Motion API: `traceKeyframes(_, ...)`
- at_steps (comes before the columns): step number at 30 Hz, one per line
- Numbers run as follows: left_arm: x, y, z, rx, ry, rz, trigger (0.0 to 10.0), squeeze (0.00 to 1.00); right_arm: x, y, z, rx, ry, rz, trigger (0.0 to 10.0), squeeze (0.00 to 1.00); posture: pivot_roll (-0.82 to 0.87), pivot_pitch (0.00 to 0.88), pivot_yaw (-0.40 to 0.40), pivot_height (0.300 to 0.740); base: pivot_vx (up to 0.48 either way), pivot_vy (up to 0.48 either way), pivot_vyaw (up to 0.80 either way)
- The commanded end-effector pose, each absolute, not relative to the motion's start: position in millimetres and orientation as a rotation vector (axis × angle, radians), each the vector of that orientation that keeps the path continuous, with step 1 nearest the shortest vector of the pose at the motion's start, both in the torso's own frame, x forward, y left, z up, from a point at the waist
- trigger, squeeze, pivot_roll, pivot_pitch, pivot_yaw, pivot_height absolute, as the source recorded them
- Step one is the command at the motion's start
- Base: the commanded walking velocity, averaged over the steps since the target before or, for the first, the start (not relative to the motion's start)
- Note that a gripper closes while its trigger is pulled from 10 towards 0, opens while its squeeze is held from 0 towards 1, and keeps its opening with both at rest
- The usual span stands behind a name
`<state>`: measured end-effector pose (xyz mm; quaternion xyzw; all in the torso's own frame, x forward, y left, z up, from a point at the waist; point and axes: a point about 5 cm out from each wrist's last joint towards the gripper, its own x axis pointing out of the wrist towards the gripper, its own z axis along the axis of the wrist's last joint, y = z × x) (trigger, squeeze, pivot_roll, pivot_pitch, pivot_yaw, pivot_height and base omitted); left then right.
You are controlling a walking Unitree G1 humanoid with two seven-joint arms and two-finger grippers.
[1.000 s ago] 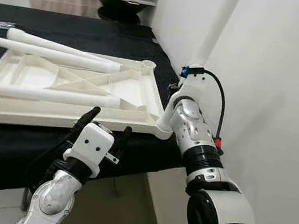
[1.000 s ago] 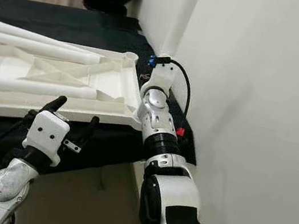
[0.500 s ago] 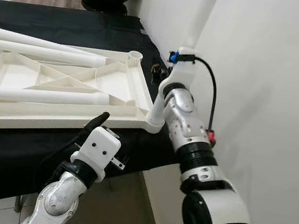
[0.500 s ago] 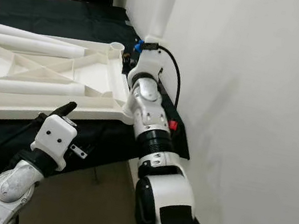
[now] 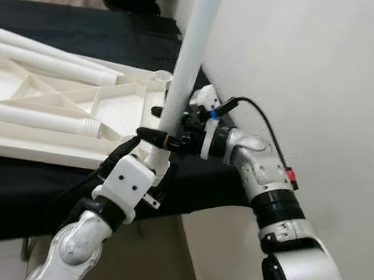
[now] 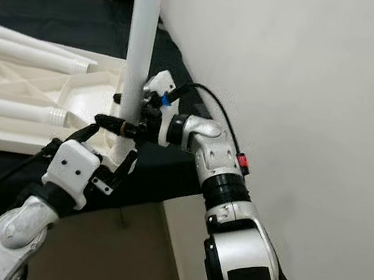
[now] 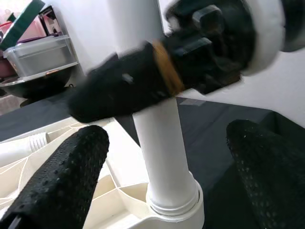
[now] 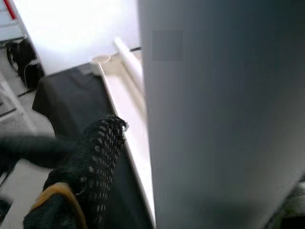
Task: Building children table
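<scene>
The upright white plastic table leg is between the right gripper's open fingers at the upturned white tabletop's corner socket; cross-threading is risked if tilted; the left gripper is spread

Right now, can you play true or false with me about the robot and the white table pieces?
1. A white leg stands upright in the near corner socket of the upside-down tabletop. True.
2. The right gripper is open around that upright leg. True.
3. The left gripper is squeezing the leg tight. False: its fingers sit open on either side of the leg's base, apart from it.
4. All the other legs already stand up too. False: the three loose legs lie flat across the tabletop.
5. The tabletop rests on a black cloth. True.
</scene>
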<state>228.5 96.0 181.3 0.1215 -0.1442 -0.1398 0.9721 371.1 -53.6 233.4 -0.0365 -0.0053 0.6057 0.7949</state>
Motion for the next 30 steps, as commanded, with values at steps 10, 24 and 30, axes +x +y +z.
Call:
traceKeyframes(10,227.3,93.5,180.9,0.237,-0.284,-0.299,10.0,0.00,385.0,-47.5,248.5,0.091,-0.076,1.113,1.3,0.00,0.07,0.072,-0.120,0.740,0.000,0.000,0.00)
traceKeyframes(24,229.5,96.5,181.2,0.250,-0.285,-0.288,10.0,0.00,414.1,-84.2,235.2,0.105,0.019,0.183,0.0,0.00,0.06,0.073,-0.122,0.740,0.000,0.000,0.00)
traceKeyframes(30,229.0,94.9,180.3,0.244,-0.282,-0.288,10.0,0.00,411.8,-85.7,244.8,0.103,-0.007,-0.046,0.0,0.00,0.06,0.070,-0.124,0.740,0.000,0.000,0.00)
